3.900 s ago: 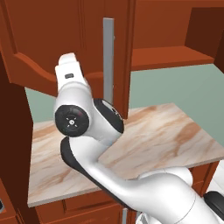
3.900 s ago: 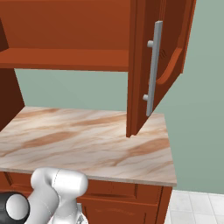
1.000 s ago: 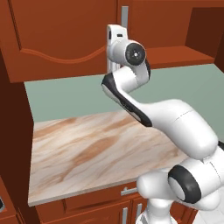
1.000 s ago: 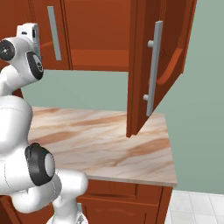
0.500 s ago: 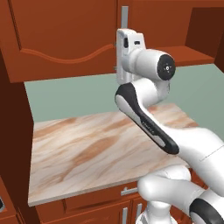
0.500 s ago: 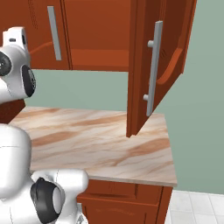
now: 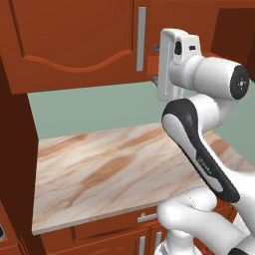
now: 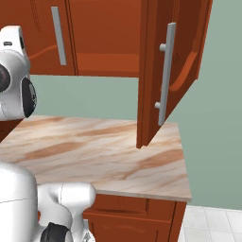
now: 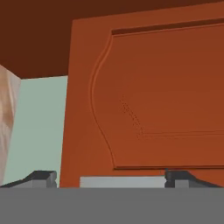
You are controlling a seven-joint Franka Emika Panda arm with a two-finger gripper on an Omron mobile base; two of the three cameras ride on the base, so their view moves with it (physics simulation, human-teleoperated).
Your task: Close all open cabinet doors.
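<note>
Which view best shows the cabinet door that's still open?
The right base view: the open door juts out over the counter, handle facing the camera. In the left base view it's out of frame. The hand view shows a door panel close up.

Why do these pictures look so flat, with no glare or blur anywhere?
Left base view: even light, sharp throughout, no glare on the marble counter. Right base view: the open cabinet door is shaded on its outer side. Hand view: closed door is crisp, lit softly, with faint dotted speckling.
</note>
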